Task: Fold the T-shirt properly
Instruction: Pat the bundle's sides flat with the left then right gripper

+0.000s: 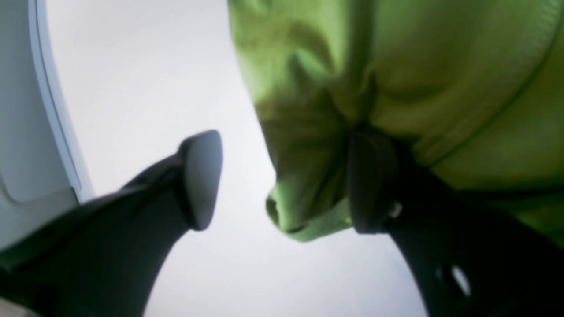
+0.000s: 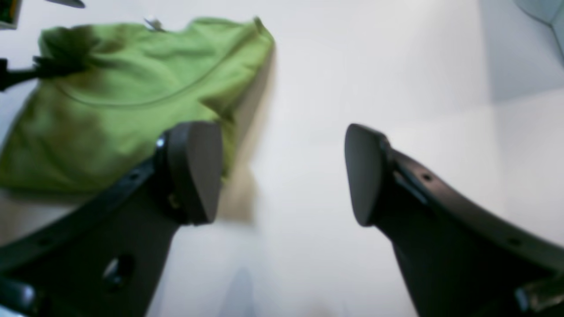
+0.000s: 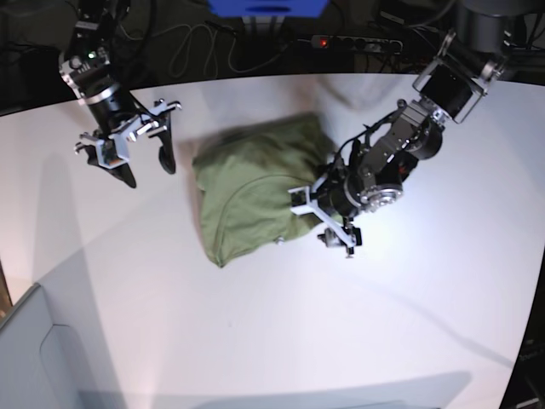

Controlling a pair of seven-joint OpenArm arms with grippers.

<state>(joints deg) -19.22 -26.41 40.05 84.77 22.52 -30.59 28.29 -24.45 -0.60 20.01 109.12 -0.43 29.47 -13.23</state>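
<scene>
The green T-shirt (image 3: 255, 187) lies bunched in a rough rumpled block on the white table (image 3: 255, 324). My left gripper (image 3: 322, 223) is at the shirt's right edge with its jaws wide apart. In the left wrist view the shirt (image 1: 396, 79) is gathered against and over the right-hand finger (image 1: 370, 180), while the other finger (image 1: 200, 180) stands clear over bare table. My right gripper (image 3: 147, 170) is open and empty, off the shirt's left side. In the right wrist view the shirt (image 2: 123, 101) lies beyond the open fingers (image 2: 198, 171).
A light grey panel (image 3: 34, 358) sits at the table's near left corner and also shows in the left wrist view (image 1: 22, 110). Behind the table's far edge are cables and a power strip (image 3: 358, 41).
</scene>
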